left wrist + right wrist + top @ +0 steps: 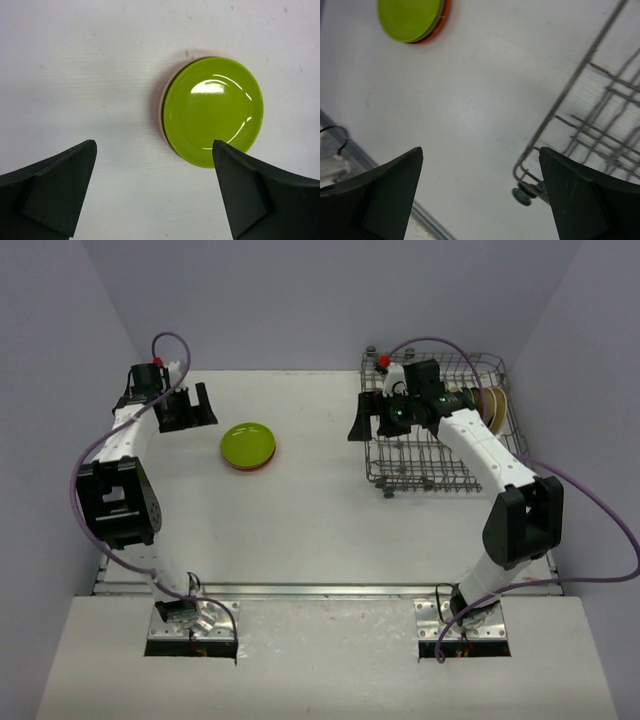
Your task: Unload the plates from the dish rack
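Observation:
A stack of plates lies on the table with a lime green plate (248,444) on top, over a black and an orange-red one; it also shows in the left wrist view (212,110) and the right wrist view (411,18). The grey wire dish rack (440,475) stands at the back right, with several upright plates (490,405) at its right end. My left gripper (188,408) is open and empty, above the table left of the stack. My right gripper (368,420) is open and empty, at the rack's left edge (560,105).
The table's metal front edge (330,590) runs along the near side. Purple cables loop beside both arms. The rack's rubber foot (522,196) shows near my right fingers.

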Controlling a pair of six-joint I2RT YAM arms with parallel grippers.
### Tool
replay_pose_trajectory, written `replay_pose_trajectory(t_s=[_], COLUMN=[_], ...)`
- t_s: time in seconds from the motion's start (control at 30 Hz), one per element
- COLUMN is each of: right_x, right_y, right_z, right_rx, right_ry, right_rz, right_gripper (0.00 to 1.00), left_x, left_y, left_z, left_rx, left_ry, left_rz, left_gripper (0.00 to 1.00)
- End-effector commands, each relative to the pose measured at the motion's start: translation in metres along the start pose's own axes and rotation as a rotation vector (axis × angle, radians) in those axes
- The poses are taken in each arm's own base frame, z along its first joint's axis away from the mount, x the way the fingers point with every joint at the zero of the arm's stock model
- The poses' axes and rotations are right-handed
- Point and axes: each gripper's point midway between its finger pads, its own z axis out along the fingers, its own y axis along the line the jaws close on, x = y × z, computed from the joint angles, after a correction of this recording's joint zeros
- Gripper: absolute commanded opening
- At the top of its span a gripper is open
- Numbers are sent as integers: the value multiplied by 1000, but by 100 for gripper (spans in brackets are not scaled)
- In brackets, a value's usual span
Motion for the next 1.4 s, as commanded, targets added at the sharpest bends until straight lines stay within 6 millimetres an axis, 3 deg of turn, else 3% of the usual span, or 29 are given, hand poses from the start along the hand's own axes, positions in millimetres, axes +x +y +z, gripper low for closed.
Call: replay_pose_trajectory(t_s=[0.0,0.1,0.2,0.37,0.5,0.83,1.37], right_x=[-50,-71,-86,-99,-94,-88,-77], right_y=[-53,-90,-134,-201,-239,-280,-312], right_z=[-35,-55,-76,-106,-109,-98,-84], right_rx=[356,485,597,773,843,858,934], right_ry=[-148,-182,-206,-237,-222,-206,-148], right_rz=[-132,-146,-86,24,89,164,157], right_gripper=[93,74,56,51,51,49,46], left_x=[-33,-29,-26,-21,-23,-18,-16], left_y=[11,-8,-27,-62,-63,-74,-72], left_z=[-59,-87,-103,-109,-109,-103,-100], left_rx=[-163,-155,-172,-190,-208,-190,-200], left_ry=[-214,-313,-384,-419,-431,-412,-401], left_rz=[137,233,305,395,384,406,403], left_gripper=[99,100,100,100,100,100,100])
